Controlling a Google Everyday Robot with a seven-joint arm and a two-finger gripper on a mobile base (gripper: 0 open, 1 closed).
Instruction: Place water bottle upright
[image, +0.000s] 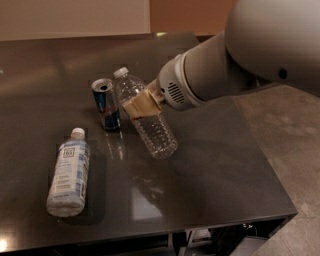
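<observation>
The clear ribbed water bottle (150, 126) with a white cap is held tilted above the dark table, cap up and to the left, base down and to the right. My gripper (142, 104) is shut on the water bottle around its middle, with tan finger pads (136, 105) across it where the label band would be. The bottle's base hangs a little above the table surface, just right of the drink can.
A blue-and-silver drink can (106, 104) stands upright just left of the held bottle. A whitish opaque bottle (69, 172) lies on its side at the front left. The dark table (220, 165) ends at the right and front edges.
</observation>
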